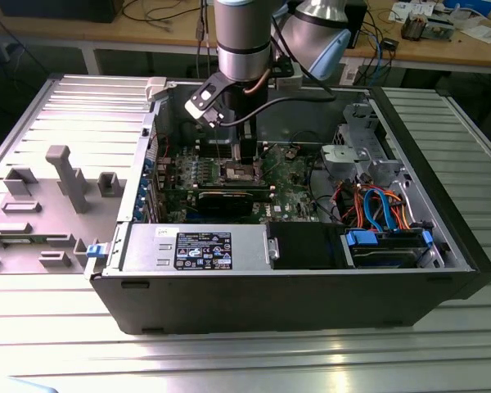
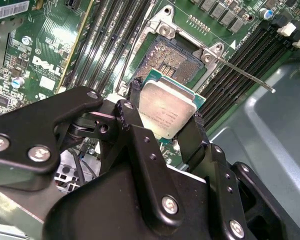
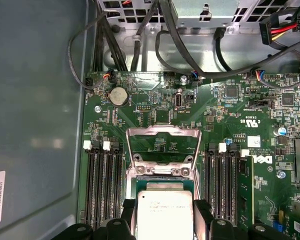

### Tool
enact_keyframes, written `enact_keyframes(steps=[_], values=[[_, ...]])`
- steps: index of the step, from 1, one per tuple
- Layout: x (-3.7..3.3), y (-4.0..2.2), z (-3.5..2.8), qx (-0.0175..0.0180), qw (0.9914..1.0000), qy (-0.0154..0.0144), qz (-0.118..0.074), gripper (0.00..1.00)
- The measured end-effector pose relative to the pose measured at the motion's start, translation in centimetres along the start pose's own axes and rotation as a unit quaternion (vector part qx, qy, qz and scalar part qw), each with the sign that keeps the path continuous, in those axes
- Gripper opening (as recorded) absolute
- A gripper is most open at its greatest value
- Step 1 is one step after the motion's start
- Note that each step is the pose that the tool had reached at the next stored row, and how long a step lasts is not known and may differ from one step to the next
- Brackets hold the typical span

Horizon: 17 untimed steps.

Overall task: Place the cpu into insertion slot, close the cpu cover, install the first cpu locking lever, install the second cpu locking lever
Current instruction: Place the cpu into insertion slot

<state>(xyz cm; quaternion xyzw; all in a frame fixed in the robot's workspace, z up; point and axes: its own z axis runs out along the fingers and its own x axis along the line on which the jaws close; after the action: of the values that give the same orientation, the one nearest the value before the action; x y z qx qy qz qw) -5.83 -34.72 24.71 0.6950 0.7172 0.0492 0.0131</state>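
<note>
Ribbed aluminium tabletop carries an open black computer case with a green motherboard lying flat inside. Nearest the wrist, the gripper has its matte black jaws drawn in narrowly on two opposite edges of the cpu, a flat square with a dull silver lid. Just past it sits the insertion slot, its dark pin field bare inside a shiny rim; whether chip touches socket is unclear. Beyond, the cpu cover stands tipped up. A thin locking lever slants beside long black memory slots.
</note>
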Motion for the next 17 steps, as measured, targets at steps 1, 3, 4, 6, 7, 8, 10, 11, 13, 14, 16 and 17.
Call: enact_keyframes(steps=[1, 3, 4, 6, 7, 8, 10, 11, 13, 14, 16, 17], values=[[0.0, 0.0, 0.01, 0.0, 1.0, 0.0001, 0.0, 0.55], [0.0, 0.0, 0.01, 0.0, 1.0, 0.0, 0.0, 0.55], [0.0, 0.0, 0.02, 0.0, 1.0, 0.0, 0.0, 0.55], [0.0, 0.0, 0.04, 0.0, 1.0, 0.0001, 0.0, 0.55], [0.0, -0.01, 0.06, 0.0, 1.0, 0.0001, 0.0, 0.55], [0.0, 0.0, 0.07, 0.0, 1.0, 0.0, 0.0, 0.55], [0.0, -0.01, 0.08, 0.0, 1.0, 0.0001, 0.0, 0.55], [0.0, -0.01, 0.08, 0.0, 1.0, 0.0, 0.0, 0.55], [0.0, -0.01, 0.09, 0.0, 1.0, 0.0001, 0.0, 0.55], [0.0, -0.01, 0.09, 0.0, 1.0, 0.0, 0.0, 0.55], [0.0, -0.01, 0.1, 0.0, 1.0, 0.0001, 0.0, 0.55], [0.0, -0.01, 0.1, 0.0, 1.0, 0.0, 0.0, 0.55]])
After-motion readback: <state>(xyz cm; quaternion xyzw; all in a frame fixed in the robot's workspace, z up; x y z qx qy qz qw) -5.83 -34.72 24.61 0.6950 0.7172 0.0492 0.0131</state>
